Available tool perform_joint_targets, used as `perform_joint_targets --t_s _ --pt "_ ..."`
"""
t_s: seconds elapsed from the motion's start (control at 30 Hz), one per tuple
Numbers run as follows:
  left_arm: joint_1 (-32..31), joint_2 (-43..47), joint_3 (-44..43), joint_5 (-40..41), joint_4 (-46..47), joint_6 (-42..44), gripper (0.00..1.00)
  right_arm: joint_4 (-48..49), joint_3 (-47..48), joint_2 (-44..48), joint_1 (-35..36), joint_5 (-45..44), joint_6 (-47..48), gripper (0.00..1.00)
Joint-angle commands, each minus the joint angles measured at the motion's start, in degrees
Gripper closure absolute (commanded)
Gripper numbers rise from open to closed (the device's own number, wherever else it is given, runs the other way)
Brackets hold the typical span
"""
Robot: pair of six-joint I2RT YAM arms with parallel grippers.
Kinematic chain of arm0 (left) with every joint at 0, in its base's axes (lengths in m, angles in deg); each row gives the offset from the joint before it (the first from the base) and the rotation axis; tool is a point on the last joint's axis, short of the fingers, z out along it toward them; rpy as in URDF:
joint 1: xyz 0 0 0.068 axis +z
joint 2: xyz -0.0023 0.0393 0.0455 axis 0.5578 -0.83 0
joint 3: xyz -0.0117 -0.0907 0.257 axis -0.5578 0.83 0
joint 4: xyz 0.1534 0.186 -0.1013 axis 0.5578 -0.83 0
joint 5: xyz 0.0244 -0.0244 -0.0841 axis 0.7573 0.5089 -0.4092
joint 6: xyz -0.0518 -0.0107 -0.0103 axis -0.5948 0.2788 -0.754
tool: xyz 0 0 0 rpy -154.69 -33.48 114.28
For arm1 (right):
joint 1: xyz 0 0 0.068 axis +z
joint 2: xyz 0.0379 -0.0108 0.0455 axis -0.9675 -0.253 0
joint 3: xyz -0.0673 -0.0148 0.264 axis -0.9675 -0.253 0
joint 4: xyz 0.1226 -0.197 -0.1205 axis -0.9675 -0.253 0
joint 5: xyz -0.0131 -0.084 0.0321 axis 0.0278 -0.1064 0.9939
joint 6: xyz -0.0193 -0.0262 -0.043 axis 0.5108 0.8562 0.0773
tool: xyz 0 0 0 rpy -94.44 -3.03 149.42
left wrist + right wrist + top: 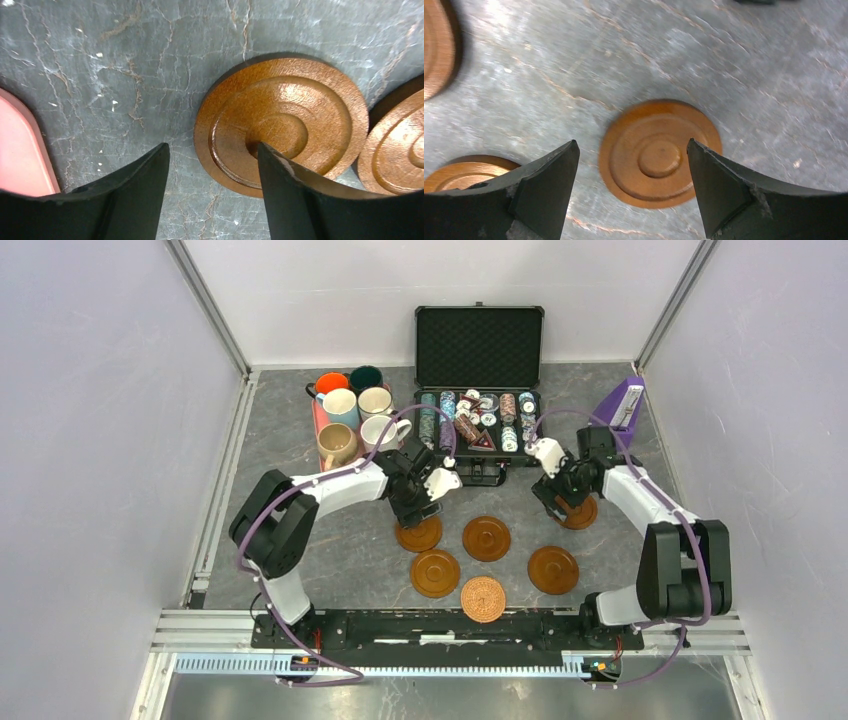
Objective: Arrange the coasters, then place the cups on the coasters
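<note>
Left end effector: jaws apart, gripping nothing; low over the tabletop, near the centre of the overhead view.
Its fingers: one over bare stone, the other overlapping the hub of a brown coaster; whether it touches cannot be told.
Right end effector: jaws apart, one finger overlapping another brown coaster, the other clear of its edge; right of centre in the overhead view.
Coasters: six, flat on the tabletop, lower middle of the overhead view; five brown, none stacked, two of the brown ones touching. The woven coaster lies lowest, nearest the arm bases.
Mugs: six, bunched on a pink tray, upper left; none on a coaster.
Chip case: lid open, upper centre, just right of the tray.
Purple box: upper right, beyond the right arm.
</note>
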Motion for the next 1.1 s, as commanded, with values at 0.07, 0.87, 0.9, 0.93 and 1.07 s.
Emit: perform_joint_targets --t_s 0.07,0.87,0.9,0.93,1.07 --pt "0.8 0.7 3.3 2.7 1.7 1.6 0.38 7.0 -3.9 4.1 6.5 4.6 -3.2 0.14" --pt "47.9 14.5 16.5 7.0 -7.3 26.5 0.65 13.8 -4.6 0.4 20.9 5.4 -5.1 0.16" --pt "49.7 13.9 16.0 7.0 -6.6 27.3 0.65 13.9 -4.4 0.1 21.2 5.4 -5.0 0.16" --pt "51.8 13.1 15.3 7.0 -5.8 27.8 0.65 14.0 -4.2 0.0 21.5 5.4 -4.9 0.16" --pt "57.2 8.7 10.2 6.7 -4.1 26.7 0.65 14.0 -3.5 -0.9 22.3 5.4 -4.8 0.16"
